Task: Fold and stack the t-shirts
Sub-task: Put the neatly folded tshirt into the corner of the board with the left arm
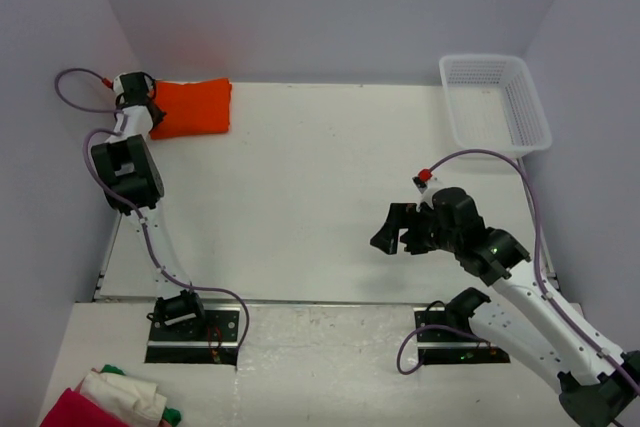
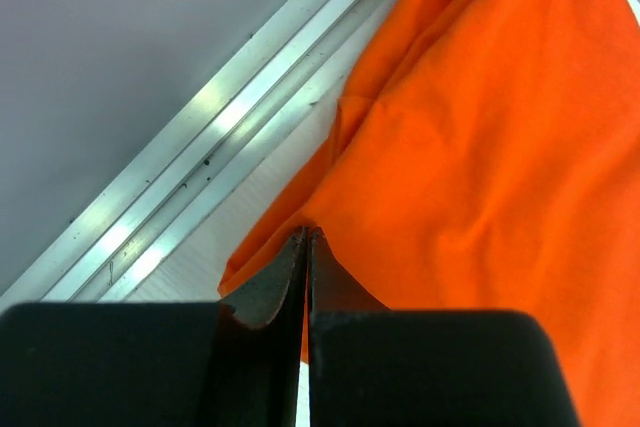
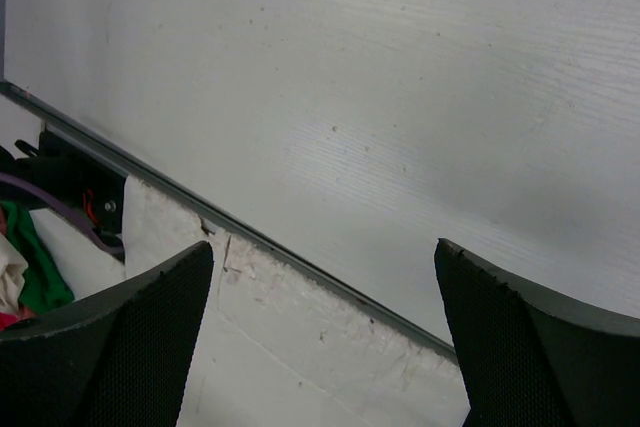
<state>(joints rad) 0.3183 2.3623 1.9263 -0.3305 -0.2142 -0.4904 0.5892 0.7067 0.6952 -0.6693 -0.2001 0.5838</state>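
the orange t-shirt (image 1: 192, 107) lies folded into a compact rectangle in the far left corner of the white bench (image 1: 320, 197), with its long side running along the back edge. the left arm reaches out to that corner, and the left claw (image 1: 152, 113) sits at the shirt's left end, touching or just over the cloth there. in the left wrist view the left claw (image 2: 305, 247) has its two fingers pressed flat together with no gap showing. their tips meet right at the lower left edge of the t-shirt (image 2: 480, 167), where the cloth bunches into a fold. whether any fabric is caught between them cannot be told. the orange cloth spreads up and to the right of the tips, and an aluminium rail (image 2: 190, 157) at the bench edge runs diagonally past on the left.

the right claw (image 1: 396, 231) hangs over bare bench on the right side, well apart from the shirt, with its jaws spread wide and nothing between them. in the right wrist view the right claw (image 3: 322, 247) shows only plain bench surface between its fingers.

a white mesh basket (image 1: 495, 102) stands at the far right corner. a pile of red, white and green cloth (image 1: 110, 402) lies off the bench at the near left.
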